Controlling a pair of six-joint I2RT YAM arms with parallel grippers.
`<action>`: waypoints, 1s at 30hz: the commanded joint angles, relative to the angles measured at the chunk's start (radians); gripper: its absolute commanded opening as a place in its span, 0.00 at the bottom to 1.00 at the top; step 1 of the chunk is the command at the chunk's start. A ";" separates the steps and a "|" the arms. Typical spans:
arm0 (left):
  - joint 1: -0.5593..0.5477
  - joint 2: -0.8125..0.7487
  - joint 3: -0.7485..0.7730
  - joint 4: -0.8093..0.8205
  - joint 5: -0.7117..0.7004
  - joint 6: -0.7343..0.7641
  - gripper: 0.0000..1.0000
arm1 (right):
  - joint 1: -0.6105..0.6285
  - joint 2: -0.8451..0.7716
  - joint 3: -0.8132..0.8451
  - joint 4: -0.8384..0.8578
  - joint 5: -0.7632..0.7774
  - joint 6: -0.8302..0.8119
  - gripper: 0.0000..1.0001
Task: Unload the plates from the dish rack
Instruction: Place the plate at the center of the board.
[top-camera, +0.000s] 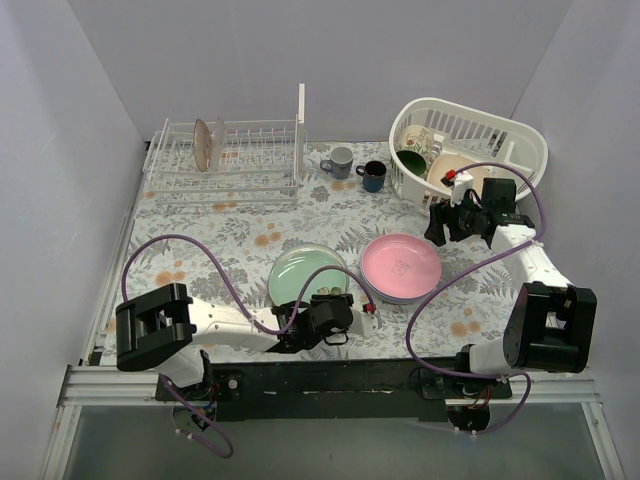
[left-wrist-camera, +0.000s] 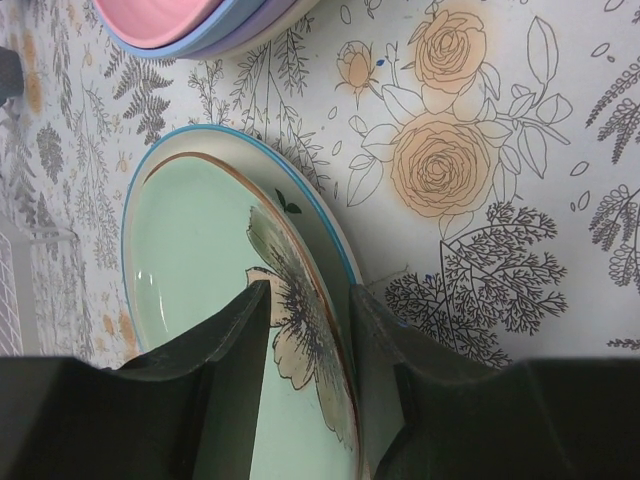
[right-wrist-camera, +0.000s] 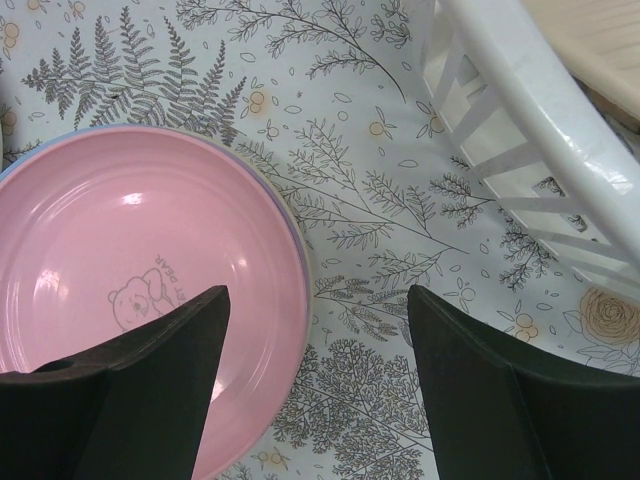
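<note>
From above, the rack (top-camera: 262, 181) stands at the far left of the tabletop (top-camera: 200, 225) and holds one brown plate (top-camera: 204, 146) upright between its tines; if a second pale plate stands just beside it, I cannot tell. The green plate (top-camera: 300, 272) lies flat near the middle, the pink plate (top-camera: 400, 266) just to its right, and the left fingers (top-camera: 335, 318) are at the near edge of the green plate. The right fingers (top-camera: 470, 222) hang between the pink plate and the basket (top-camera: 522, 140), touching nothing. In the left wrist view the left fingers (left-wrist-camera: 235, 350) stand on both sides of the rim of the green plate (left-wrist-camera: 190, 270), narrow, with a small gap on one side, so I judge that they are letting it go and not pinching it. The plate seems to lie on a plate with a blue edge (left-wrist-camera: 310, 205). To do this step well, the fingers should open a little more before the arm rises, and the arm should go up and back toward the near side, so that the rim is not caught and the plate is not dragged. After this the brown plate waits for the same arm. In the right wrist view the right fingers (right-wrist-camera: 150, 370) are wide and empty above the pink plate (right-wrist-camera: 130, 260), near the basket (right-wrist-camera: 540, 110); they should stay apart from the left arm's way.
</note>
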 joint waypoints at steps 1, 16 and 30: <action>0.018 -0.057 0.039 -0.015 0.016 -0.009 0.37 | -0.006 0.000 -0.003 0.032 -0.020 -0.006 0.80; 0.025 -0.059 0.051 -0.048 0.059 -0.046 0.37 | -0.006 0.000 -0.006 0.032 -0.020 -0.007 0.80; 0.033 -0.134 0.203 -0.145 0.045 -0.098 0.61 | -0.006 0.004 -0.005 0.030 -0.021 -0.010 0.80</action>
